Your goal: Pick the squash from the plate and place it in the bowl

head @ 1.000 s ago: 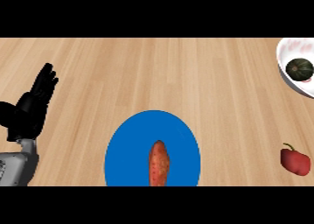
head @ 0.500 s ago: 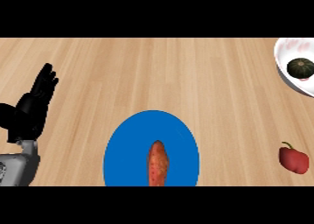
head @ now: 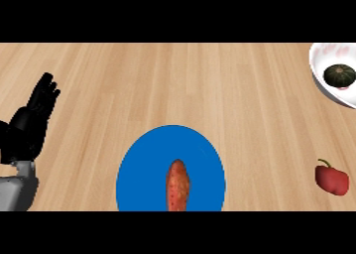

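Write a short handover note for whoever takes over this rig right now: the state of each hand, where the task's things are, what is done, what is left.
Left hand: open, fingers up, resting at the view's left edge, holding nothing. Right hand: not in view.
Squash: a dark green round one lies inside the white bowl at the upper right edge.
Blue plate: at the lower middle, holding only an orange sweet potato.
A red pepper lies on the counter at the right, apart from both.
Done: the squash appears placed in the bowl.
Left: nothing obvious; just confirm that the squash sits steady.
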